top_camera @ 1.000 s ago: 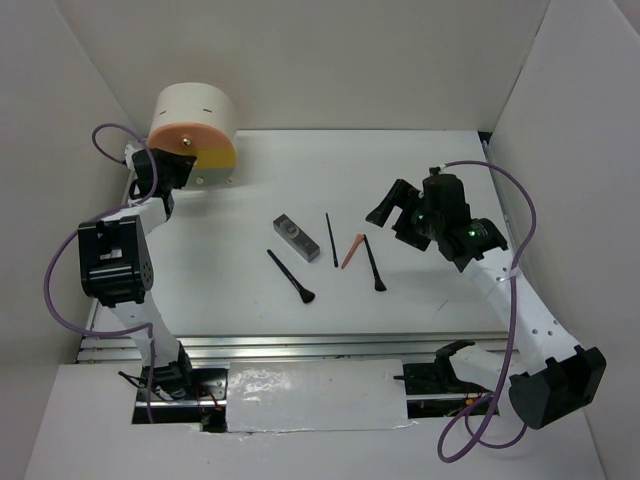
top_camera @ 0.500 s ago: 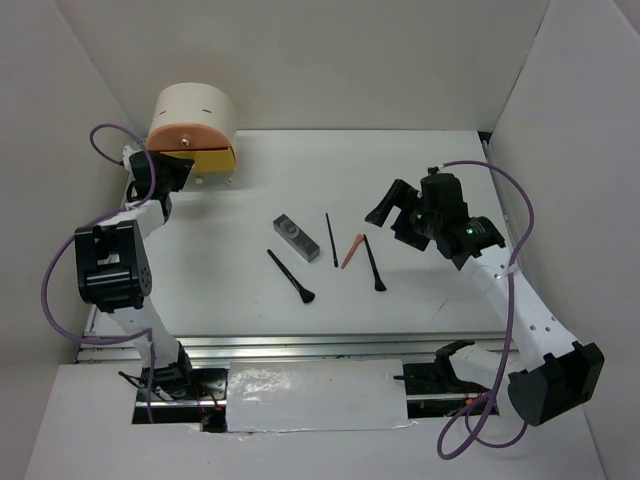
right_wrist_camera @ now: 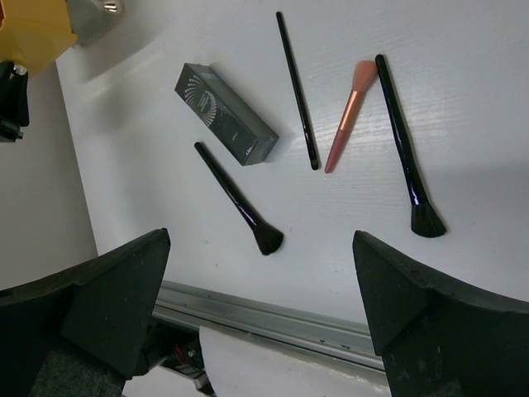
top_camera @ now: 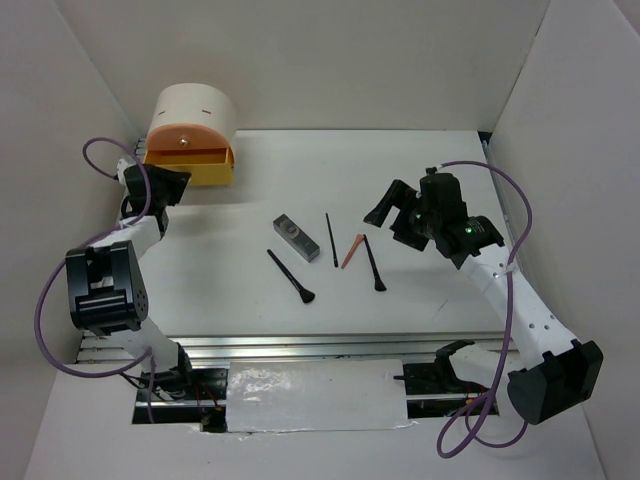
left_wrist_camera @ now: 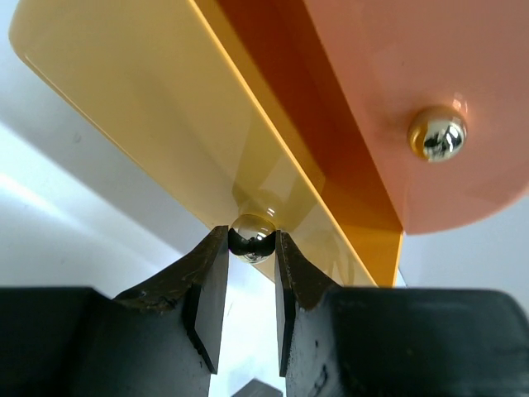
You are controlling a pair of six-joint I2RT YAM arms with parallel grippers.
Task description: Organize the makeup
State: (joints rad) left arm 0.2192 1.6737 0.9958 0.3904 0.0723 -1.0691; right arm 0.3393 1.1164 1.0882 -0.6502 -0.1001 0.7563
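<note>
Ahead of the right gripper (right_wrist_camera: pixel 260 248), fingers (right_wrist_camera: pixel 107 298) spread wide, lay the makeup (right_wrist_camera: pixel 297 91): case (right_wrist_camera: pixel 225 126) and brushes (right_wrist_camera: pixel 401 141), long axes running away from the fingertips; the left gripper (left_wrist_camera: pixel 250 248), well apart, clamped the knob (left_wrist_camera: pixel 252 236) of the drawer (left_wrist_camera: pixel 149 99).

Poised far-left with black two-finger left hand (left_wrist_camera: pixel 252 248), pinched on small chrome ball knob (left_wrist_camera: pixel 252 234); holding right hand (right_wrist_camera: pixel 260 240) aloft, fingers spread wide.

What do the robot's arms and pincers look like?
The left arm and right arm are white tubes with chunky black joint blocks. A purple cable loops along each. The left pincer and right pincer are black, each with two wedge-shaped fingers. Small green lights glow on the right wrist.
</note>
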